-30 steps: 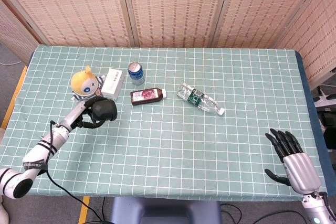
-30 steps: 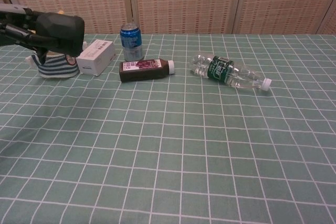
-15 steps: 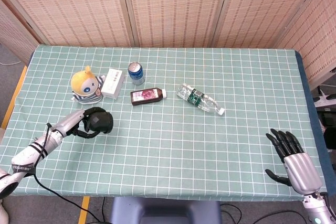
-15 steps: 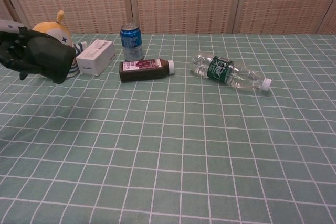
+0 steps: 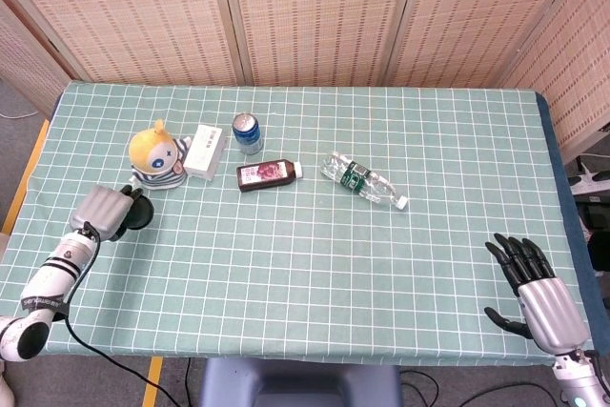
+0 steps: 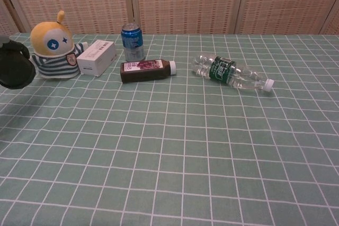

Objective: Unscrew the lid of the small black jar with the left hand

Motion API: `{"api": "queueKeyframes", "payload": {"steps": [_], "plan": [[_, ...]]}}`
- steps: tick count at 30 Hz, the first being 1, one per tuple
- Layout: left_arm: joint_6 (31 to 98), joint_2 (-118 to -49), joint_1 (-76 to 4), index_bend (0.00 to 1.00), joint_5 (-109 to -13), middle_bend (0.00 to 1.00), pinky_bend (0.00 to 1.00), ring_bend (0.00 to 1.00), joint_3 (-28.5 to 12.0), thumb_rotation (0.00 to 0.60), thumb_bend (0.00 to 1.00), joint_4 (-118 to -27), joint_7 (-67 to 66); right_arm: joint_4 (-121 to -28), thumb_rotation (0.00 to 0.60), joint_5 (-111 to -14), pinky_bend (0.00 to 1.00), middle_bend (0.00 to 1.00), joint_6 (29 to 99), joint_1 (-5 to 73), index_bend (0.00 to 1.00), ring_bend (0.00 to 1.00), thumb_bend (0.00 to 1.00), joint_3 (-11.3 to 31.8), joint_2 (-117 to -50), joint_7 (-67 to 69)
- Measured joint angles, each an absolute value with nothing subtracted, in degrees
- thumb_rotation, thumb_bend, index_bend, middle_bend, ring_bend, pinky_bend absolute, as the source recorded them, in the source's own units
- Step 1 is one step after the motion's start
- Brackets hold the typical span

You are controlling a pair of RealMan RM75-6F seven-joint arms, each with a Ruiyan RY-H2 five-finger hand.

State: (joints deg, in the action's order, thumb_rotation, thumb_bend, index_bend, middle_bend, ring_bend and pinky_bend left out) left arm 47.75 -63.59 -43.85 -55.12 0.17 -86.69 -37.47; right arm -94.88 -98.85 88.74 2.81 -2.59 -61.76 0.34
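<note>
The small black jar (image 5: 139,215) is held off the table near its left edge, in front of the yellow toy. My left hand (image 5: 103,210) grips it, the grey back of the hand facing the head camera. In the chest view the black jar (image 6: 14,70) shows at the far left edge, with dark fingers (image 6: 17,44) curled over its top. Whether the lid has come loose cannot be told. My right hand (image 5: 534,281) lies far off at the table's front right corner, fingers spread, holding nothing.
A yellow striped toy (image 5: 157,152), a white box (image 5: 205,151) and a blue can (image 5: 247,132) stand at the back left. A dark juice bottle (image 5: 267,174) and a clear water bottle (image 5: 362,179) lie on the green checked cloth (image 5: 315,264).
My left hand has carried the black jar leftward and nearer the table's left edge, away from the toy and box. The right hand has barely moved.
</note>
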Motion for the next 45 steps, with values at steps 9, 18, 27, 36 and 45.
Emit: {"api": "queueKeyframes", "payload": {"steps": [9, 18, 27, 36, 45], "plan": [[66.88, -66.53, -45.66, 0.9, -33.99, 0.89, 0.61, 0.66, 1.38, 0.6, 0.51, -95.14, -63.91, -95.04, 0.6, -98.94, 0.0, 0.0, 88.8, 2.8, 0.0, 0.0, 0.09, -2.6, -61.48, 0.74], [53.83, -63.84, -45.66, 0.9, -34.99, 0.9, 0.62, 0.66, -0.89, 0.6, 0.52, -97.66, -48.13, -95.15, 0.6, -98.95, 0.0, 0.0, 88.56, 2.82, 0.0, 0.0, 0.09, -2.66, -61.62, 0.61], [35.99, -59.61, -42.95, 0.9, -41.21, 0.9, 0.61, 0.66, -8.76, 0.6, 0.52, -98.47, -18.47, -95.23, 0.6, -98.47, 0.0, 0.0, 88.29, 2.88, 0.0, 0.0, 0.09, -2.48, -61.76, 0.43], [26.88, -58.1, -37.69, 0.89, -58.58, 0.88, 0.6, 0.65, -17.06, 0.6, 0.51, -97.12, 2.25, -95.17, 0.6, -98.3, 0.0, 0.0, 88.21, 2.81, 0.0, 0.0, 0.09, -2.53, -61.65, 0.62], [23.27, -59.44, -37.46, 0.87, -67.65, 0.86, 0.59, 0.64, -14.39, 0.6, 0.51, -89.75, 5.92, -95.14, 0.6, -98.35, 0.0, 0.0, 88.21, 2.83, 0.0, 0.0, 0.09, -2.5, -61.63, 0.72]]}}
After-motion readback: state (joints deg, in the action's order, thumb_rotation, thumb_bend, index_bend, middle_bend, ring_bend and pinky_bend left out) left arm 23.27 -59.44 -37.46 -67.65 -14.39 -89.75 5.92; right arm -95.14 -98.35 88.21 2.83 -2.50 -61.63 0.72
